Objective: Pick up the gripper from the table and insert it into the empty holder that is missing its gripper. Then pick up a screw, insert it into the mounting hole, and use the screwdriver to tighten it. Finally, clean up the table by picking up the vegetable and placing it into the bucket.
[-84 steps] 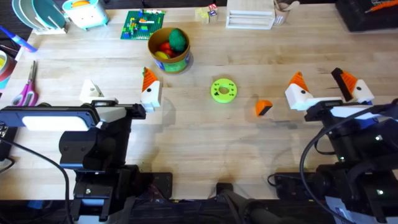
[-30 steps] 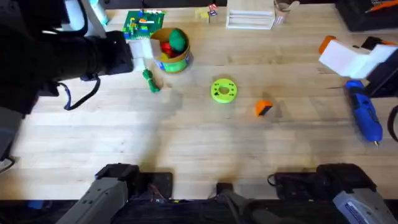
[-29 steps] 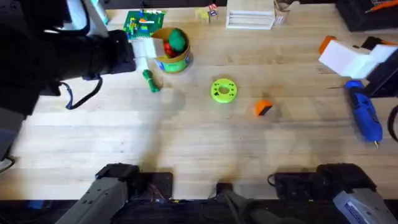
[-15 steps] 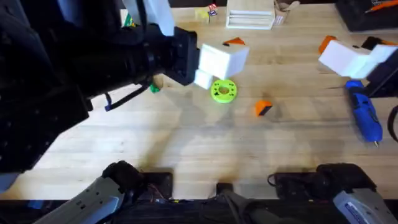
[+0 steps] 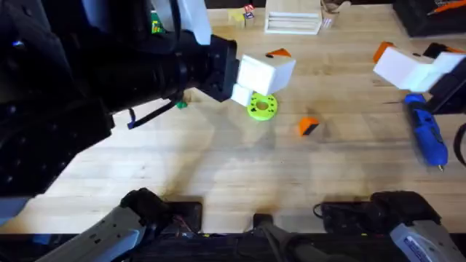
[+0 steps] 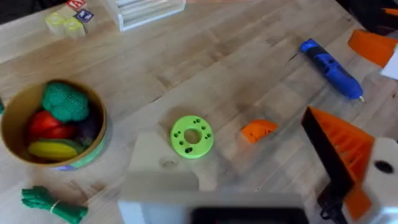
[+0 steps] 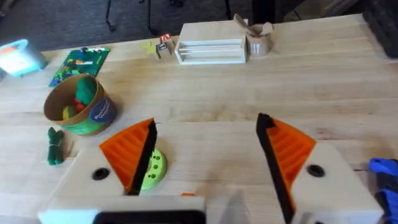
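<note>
The orange wedge (image 5: 309, 126) lies on the table right of the lime disc (image 5: 262, 107). My left gripper (image 5: 263, 76) hangs raised above the disc, open and empty (image 6: 249, 180); one finger carries an orange pad (image 6: 345, 152), the other is the bare off-white holder (image 6: 163, 165). The blue screwdriver (image 5: 427, 138) lies at the far right. My right gripper (image 5: 411, 60) is up beside it, open, both orange pads (image 7: 289, 146) in place. The bucket (image 6: 93, 146) and the dark green vegetable (image 6: 53, 205) sit at the back left.
A wooden rack (image 5: 293, 16) and small blocks (image 5: 242, 14) line the far edge. The bucket (image 7: 79, 106) holds red, yellow and green toy vegetables. A green brick plate (image 7: 78, 62) lies behind it. Bare tabletop stretches in front of the disc and the wedge.
My left arm swung from the back left near the bucket to above the lime disc, edging a little farther right in the last half second. The right arm has moved up.
</note>
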